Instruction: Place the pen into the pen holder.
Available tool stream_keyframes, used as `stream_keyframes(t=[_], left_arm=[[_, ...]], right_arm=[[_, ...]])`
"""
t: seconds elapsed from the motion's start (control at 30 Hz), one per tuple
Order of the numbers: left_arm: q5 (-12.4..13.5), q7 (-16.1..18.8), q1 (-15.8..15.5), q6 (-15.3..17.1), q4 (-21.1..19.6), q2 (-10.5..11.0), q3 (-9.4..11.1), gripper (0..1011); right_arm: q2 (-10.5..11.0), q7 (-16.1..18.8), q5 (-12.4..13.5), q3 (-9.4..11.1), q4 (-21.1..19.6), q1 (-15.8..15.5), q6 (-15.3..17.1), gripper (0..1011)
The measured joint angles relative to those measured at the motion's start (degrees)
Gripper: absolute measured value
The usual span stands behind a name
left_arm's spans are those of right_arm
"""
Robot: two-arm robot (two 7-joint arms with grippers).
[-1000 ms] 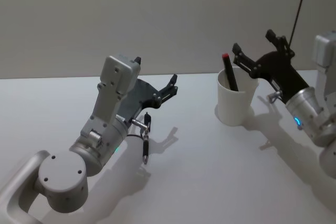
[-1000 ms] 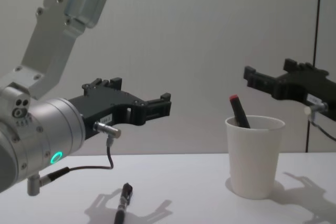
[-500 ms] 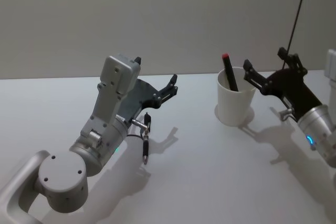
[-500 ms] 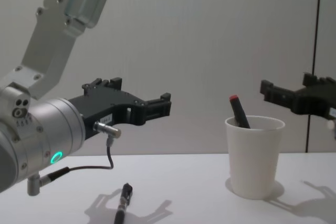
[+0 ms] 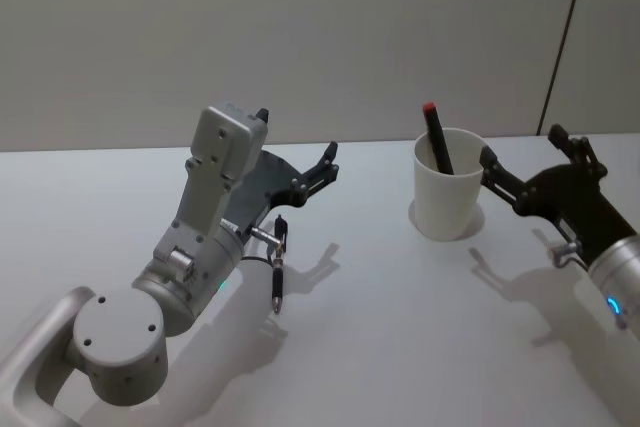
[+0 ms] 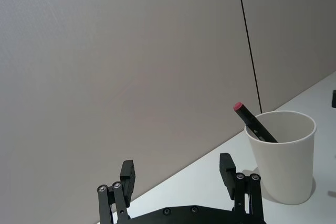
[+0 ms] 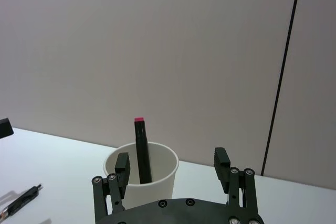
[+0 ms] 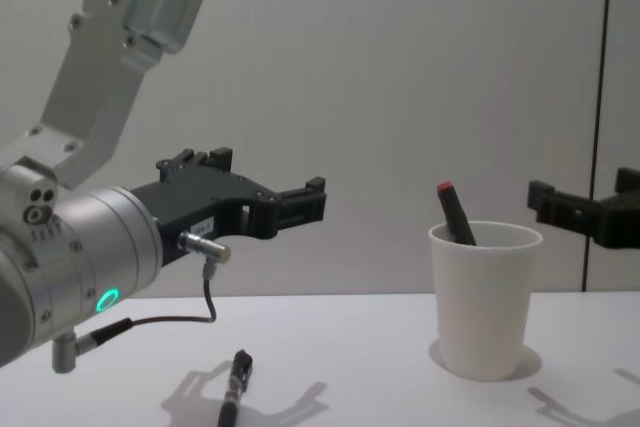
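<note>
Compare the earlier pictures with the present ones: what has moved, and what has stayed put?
The right gripper, fingers open and empty, has drawn back from above the pen holder, toward the robot's right and lower. Nothing was taken or released. The red-capped pen stays leaning in the holder, the black pen stays lying on the table, and the left gripper stays open over the table.

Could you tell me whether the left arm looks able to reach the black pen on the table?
Probably yes: the black pen lies uncovered on the table close under the open, empty left gripper, with the paper cup and right gripper well aside.
</note>
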Motion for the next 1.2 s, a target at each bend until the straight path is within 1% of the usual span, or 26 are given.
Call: stream_keyframes(t=[0.03,0.17,0.37,1.0,1.2], left_arm=[[0.00,0.00,0.00,0.00,0.00,0.00,0.00,1001],[0.00,0.00,0.00,0.00,0.00,0.00,0.00,1001],[0.00,0.00,0.00,0.00,0.00,-0.01,0.00,1001],[0.00,-0.02,0.00,0.01,0.00,-0.01,0.00,1001],[-0.72,-0.89,-0.03,0.55,0.00,0.04,-0.23,1001]], right_arm=[[0.33,-0.43,0.10,0.08,-1.12,-0.83,0.69,1001],[1.02,-1.43,0.33,0.22,-3.49,-2.64,2.18,1002],[1.70,-2.40,0.54,0.36,-5.72,-4.37,3.61,1001],[1.78,-2.56,0.58,0.39,-6.09,-4.66,3.86,1001],[1.78,-2.54,0.56,0.39,-6.09,-4.66,3.85,1002]])
